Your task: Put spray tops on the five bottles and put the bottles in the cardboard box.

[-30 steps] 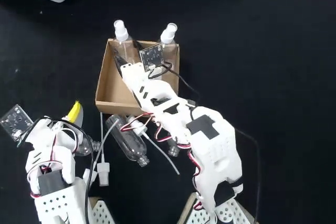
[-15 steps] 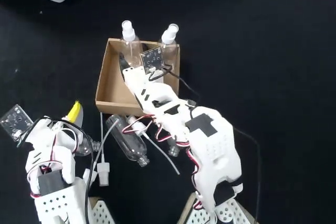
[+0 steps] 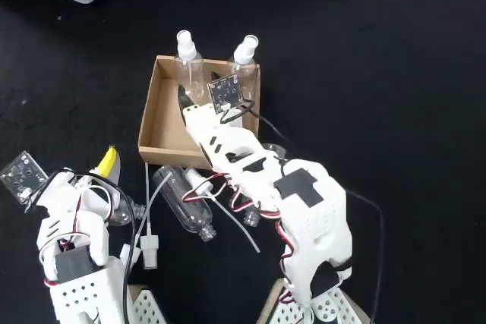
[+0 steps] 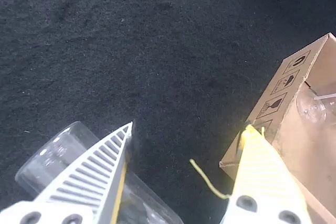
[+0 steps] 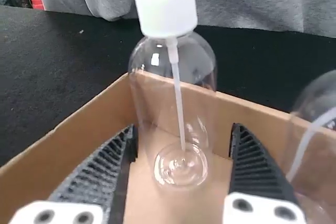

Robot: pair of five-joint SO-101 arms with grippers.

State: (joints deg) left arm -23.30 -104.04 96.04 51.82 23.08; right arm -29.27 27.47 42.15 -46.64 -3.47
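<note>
Right wrist view: right claw (image 5: 184, 129) spread wide, capped bottle (image 5: 173, 77) upright between its fingers inside the cardboard box (image 5: 79, 135).

The high view looks down on the whole counter (image 3: 395, 73) from overhead. The left wrist view rides behind the left end effector (image 4: 189, 127), low, facing the cardboard box (image 4: 283, 93). The right wrist view, behind the right end effector (image 5: 184, 128), peers closely into that box, shared by all three.

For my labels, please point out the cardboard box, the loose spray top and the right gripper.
cardboard box (image 3: 162, 125), high view, bare floor
loose spray top (image 3: 149, 249), high view, white head
right gripper (image 5: 182, 129), right wrist view, midway between fingertips
</note>
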